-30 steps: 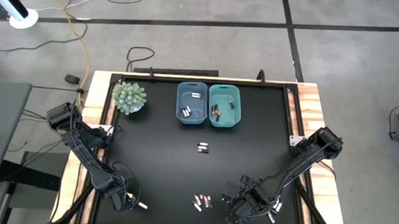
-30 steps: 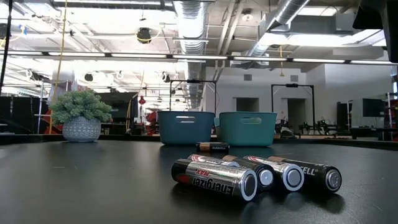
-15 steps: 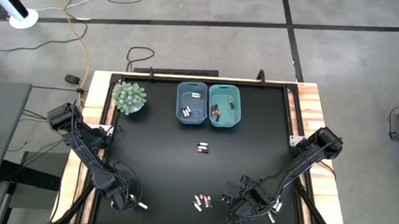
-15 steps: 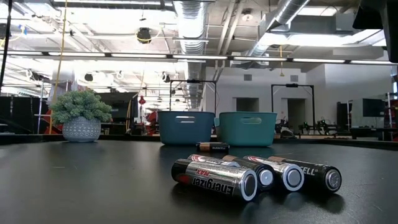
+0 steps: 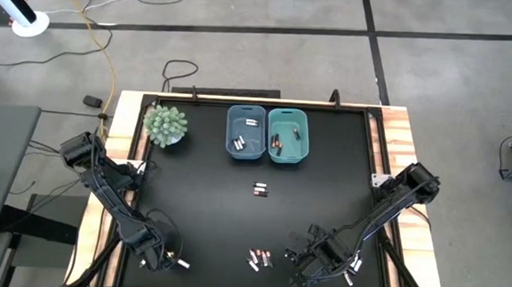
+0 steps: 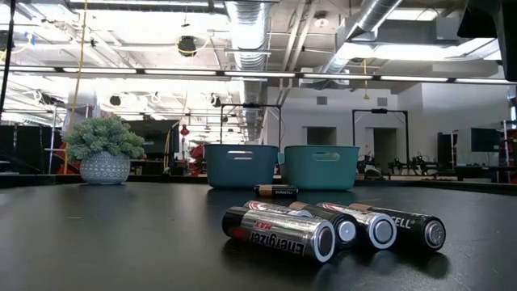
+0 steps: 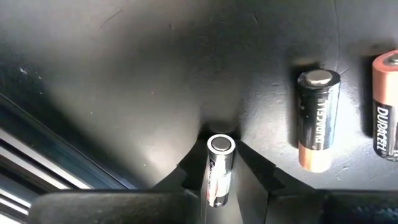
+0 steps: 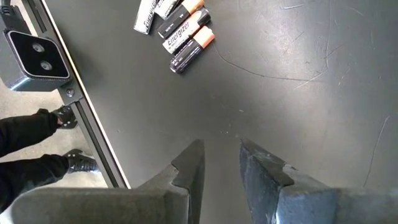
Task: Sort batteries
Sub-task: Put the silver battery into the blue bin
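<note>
Near the table's front-left corner my left gripper points down, shut on a silvery battery. Two dark, copper-ended batteries lie on the table beside it. My right gripper hangs over the front right of the table, its fingers a little apart with nothing between them. A cluster of batteries lies at the front centre, and shows in the low view. Three more batteries lie mid-table. The blue bin and the teal bin at the back each hold a few batteries. My left gripper pinches the silvery battery by its long sides between its two fingers, coming steeply from above. One round end shows just past the fingertips. The battery still rests on the table.
A small potted plant stands at the back left. Loose batteries lie near my right gripper. The table's metal left edge runs close beside my left gripper. A camera housing sits at the front edge.
</note>
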You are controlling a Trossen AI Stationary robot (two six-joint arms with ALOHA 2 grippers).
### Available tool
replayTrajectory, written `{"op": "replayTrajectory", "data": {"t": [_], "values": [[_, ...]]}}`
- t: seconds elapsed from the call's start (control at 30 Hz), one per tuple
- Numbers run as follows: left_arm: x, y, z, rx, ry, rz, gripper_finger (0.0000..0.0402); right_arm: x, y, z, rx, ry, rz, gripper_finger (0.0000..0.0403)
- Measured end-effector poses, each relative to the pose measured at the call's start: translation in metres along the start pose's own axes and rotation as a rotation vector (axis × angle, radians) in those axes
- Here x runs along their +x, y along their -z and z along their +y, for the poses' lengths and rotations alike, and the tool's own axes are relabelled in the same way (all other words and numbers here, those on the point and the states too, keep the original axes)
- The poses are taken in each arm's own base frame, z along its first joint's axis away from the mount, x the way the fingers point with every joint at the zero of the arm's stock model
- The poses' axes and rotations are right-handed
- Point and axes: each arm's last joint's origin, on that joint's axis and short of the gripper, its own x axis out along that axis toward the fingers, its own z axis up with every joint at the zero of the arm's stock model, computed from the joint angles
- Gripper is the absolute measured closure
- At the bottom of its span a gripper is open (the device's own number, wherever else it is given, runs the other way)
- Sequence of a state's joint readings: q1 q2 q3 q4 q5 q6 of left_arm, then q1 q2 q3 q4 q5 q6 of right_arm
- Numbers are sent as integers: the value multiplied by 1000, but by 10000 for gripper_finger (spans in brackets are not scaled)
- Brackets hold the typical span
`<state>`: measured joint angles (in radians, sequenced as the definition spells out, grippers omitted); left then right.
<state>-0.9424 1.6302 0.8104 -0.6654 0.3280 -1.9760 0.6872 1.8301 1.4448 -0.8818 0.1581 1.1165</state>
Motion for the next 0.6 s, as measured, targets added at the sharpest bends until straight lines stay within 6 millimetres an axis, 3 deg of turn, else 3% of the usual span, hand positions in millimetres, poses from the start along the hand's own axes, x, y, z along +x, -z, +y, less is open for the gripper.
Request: {"op": "replayTrajectory", "data": {"t": [0.6], "values": [[-5, -15, 1, 153, -51, 0, 353, 0, 0, 0, 38, -1, -1, 284]]}}
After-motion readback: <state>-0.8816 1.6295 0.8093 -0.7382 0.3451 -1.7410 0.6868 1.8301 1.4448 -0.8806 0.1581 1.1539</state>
